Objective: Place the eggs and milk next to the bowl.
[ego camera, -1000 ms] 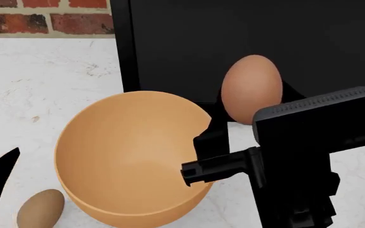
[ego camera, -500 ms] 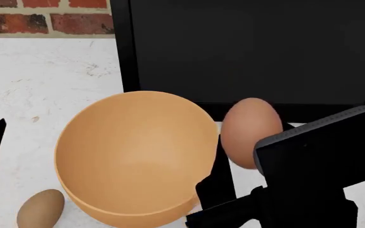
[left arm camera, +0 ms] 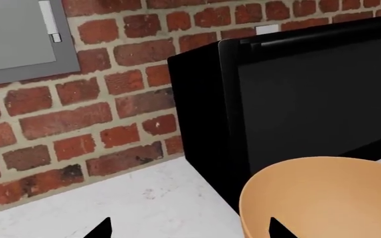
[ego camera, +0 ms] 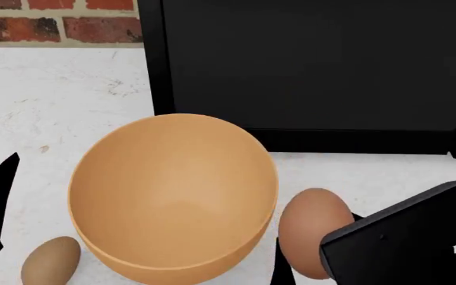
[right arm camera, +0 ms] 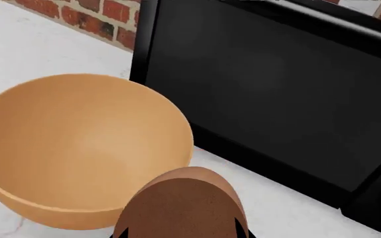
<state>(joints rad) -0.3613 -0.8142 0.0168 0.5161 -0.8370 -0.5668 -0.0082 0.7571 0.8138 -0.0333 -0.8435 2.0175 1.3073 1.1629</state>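
Redder egg: upright, long axis vertical, narrow end up, just right of the bowl; right gripper apparently pinching it. Tan egg: head view only, by the bowl's left, tilted. Left gripper: tips spread, empty, left of the bowl, near the tan egg.
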